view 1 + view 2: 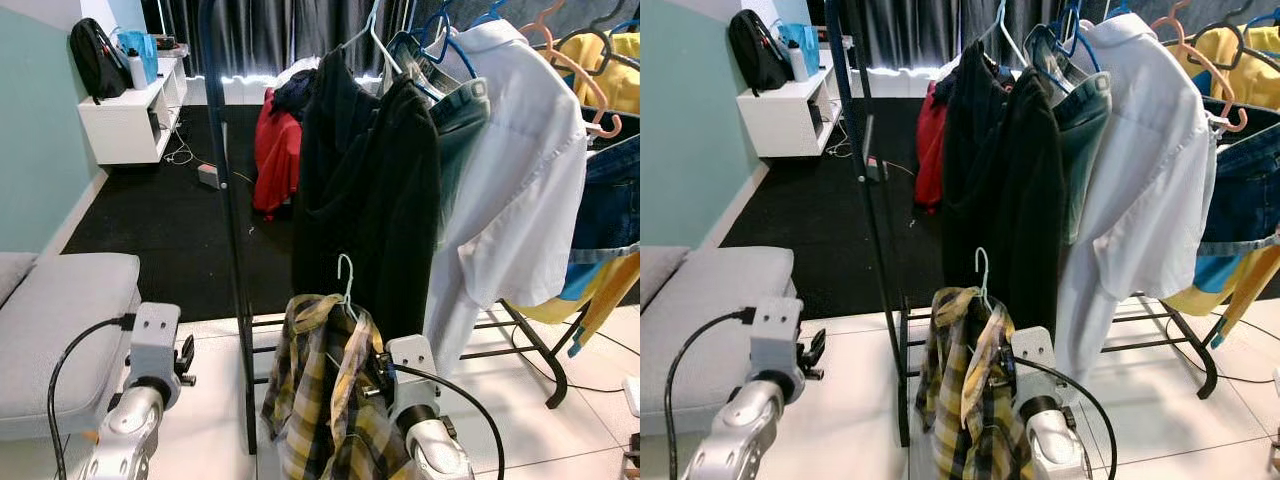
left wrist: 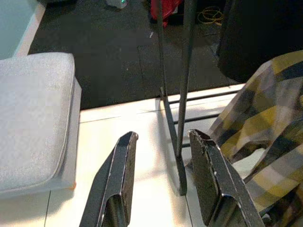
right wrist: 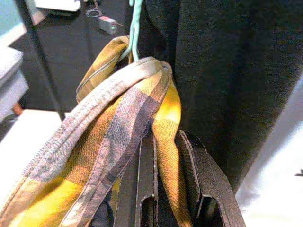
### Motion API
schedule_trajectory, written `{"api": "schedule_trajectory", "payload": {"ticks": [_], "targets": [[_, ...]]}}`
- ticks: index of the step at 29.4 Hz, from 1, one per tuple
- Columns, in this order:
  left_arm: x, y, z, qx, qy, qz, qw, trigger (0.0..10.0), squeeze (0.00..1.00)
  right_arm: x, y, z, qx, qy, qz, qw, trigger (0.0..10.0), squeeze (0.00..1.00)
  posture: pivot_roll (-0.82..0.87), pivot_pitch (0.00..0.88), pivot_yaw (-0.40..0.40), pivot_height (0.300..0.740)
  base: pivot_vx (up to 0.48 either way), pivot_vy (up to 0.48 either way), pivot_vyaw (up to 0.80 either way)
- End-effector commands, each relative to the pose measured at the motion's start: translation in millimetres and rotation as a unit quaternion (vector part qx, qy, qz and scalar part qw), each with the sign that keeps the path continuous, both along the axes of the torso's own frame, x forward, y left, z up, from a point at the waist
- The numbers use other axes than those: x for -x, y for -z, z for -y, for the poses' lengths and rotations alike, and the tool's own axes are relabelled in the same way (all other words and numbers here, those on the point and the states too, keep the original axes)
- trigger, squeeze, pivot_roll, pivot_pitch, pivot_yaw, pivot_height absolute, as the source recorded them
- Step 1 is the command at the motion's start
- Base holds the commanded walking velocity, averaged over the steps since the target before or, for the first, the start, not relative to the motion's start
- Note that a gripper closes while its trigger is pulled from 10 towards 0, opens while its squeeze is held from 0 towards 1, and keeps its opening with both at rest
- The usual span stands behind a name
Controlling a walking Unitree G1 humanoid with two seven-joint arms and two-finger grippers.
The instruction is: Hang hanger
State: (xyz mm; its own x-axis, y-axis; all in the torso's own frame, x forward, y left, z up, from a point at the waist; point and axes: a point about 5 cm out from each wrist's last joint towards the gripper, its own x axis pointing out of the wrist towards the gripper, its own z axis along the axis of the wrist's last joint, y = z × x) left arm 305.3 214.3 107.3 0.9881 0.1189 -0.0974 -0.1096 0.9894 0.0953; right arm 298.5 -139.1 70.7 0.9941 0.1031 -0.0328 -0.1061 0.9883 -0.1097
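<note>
Holding: right gripper (image 3: 163, 156) clamped on plaid shirt (image 1: 320, 395); hanger (image 1: 346, 280) hook upright
Rail: high above hanger
Left gripper (image 2: 163, 165): fingers apart

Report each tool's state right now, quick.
Left tool: open, empty, near the clothes rack's black post.
Right tool: shut on the yellow plaid shirt, which hangs from a light green hanger.
</note>
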Motion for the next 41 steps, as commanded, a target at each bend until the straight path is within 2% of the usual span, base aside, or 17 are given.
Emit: {"api": "schedule_trajectory", "payload": {"ticks": [1,6,10,14,17,20,21,24,27,32,39,41], "targets": [[1.3,2,0.7,0.002,-0.004,-0.003,1.000,10.0,0.00,-2.9,-2,-1.5,-0.006,0.003,0.010,1.000,10.0,0.00,0.06,0.150,-0.025,0.740,0.000,0.000,0.00],[-0.4,5,5.5,0.008,-0.003,-0.006,1.000,10.0,0.00,-3.7,-2,-4.2,-0.014,0.001,0.005,1.000,10.0,0.00,0.07,0.135,-0.004,0.740,0.000,0.000,0.00],[-2.3,5,11.9,0.012,0.006,-0.006,1.000,10.0,0.00,-2.0,-3,-1.2,-0.019,0.001,-0.001,1.000,10.0,0.00,0.08,0.124,-0.024,0.740,0.000,0.000,0.00],[-4.8,4,8.6,0.013,0.008,-0.012,1.000,10.0,0.00,-0.3,0,0.6,-0.006,-0.001,-0.004,1.000,10.0,0.00,0.07,0.130,-0.012,0.740,0.000,0.000,0.00],[-10.1,0,15.0,0.001,0.027,-0.021,0.999,10.0,0.00,-1.4,-1,9.1,-0.015,0.012,-0.008,1.000,10.0,0.00,0.11,0.135,-0.058,0.740,0.000,0.000,0.00],[-11.6,-3,16.1,-0.001,0.023,-0.015,1.000,10.0,0.00,-2.0,1,8.9,-0.013,0.008,-0.011,1.000,10.0,0.00,0.12,0.141,-0.062,0.740,0.000,0.000,0.00],[-12.5,-4,15.7,0.004,0.012,-0.006,1.000,10.0,0.00,-3.4,2,5.5,-0.007,0.000,-0.012,1.000,10.0,0.00,0.09,0.139,-0.039,0.740,0.000,0.000,0.00],[-12.0,3,18.8,0.013,0.013,-0.016,1.000,10.0,0.00,-6.4,-5,1.3,0.001,-0.004,0.005,1.000,10.0,0.00,0.07,0.149,-0.028,0.740,0.000,0.000,0.00],[-12.7,7,24.6,0.010,0.034,-0.022,0.999,10.0,0.00,-5.3,-12,10.2,-0.003,0.032,0.012,0.999,10.0,0.00,0.02,0.155,-0.045,0.740,0.000,0.000,0.00],[-11.7,9,24.2,0.004,0.040,-0.026,0.999,10.0,0.00,-2.8,-15,17.0,-0.004,0.054,0.012,0.998,10.0,0.00,0.00,0.150,-0.060,0.740,0.000,0.000,0.00],[-9.6,17,20.9,0.015,0.027,-0.040,0.999,10.0,0.00,0.6,-12,20.0,0.008,0.037,0.008,0.999,10.0,0.00,0.02,0.158,-0.061,0.740,0.000,0.000,0.00],[-7.9,22,14.2,0.015,0.006,-0.055,0.998,10.0,0.00,-1.5,-4,10.0,0.008,0.020,-0.001,1.000,10.0,0.00,0.03,0.157,-0.008,0.740,0.000,0.000,0.00]]}}
